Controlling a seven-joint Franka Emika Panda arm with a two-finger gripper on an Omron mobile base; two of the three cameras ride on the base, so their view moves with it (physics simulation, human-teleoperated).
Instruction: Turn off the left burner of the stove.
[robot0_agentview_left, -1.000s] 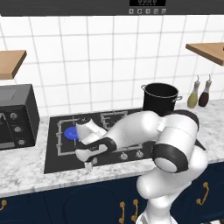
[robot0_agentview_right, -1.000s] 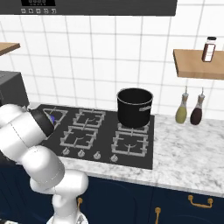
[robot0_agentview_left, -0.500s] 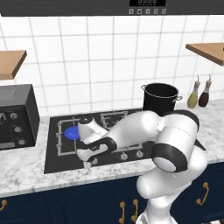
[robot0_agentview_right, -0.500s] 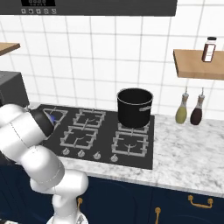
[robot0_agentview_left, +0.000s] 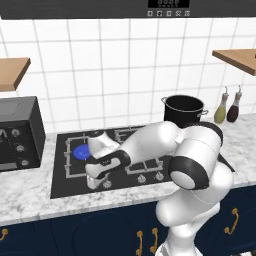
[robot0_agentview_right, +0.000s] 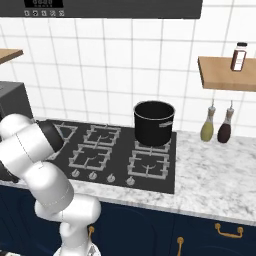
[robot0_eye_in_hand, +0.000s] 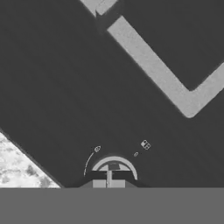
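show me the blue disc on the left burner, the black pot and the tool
blue disc on the left burner (robot0_agentview_left: 80, 152), left base view, its visible left part
black pot (robot0_agentview_right: 154, 123), right base view, its side wall
tool (robot0_agentview_left: 95, 181), left base view, its tip by the knobs

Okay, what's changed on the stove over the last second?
The tool has stayed down on the leftmost knob at the stove's front edge, with a clear turn of the hand. The left burner still shows blue, and the pot hasn't moved.

Even bright rendered light, soft shadows, no glare, hand view blurry
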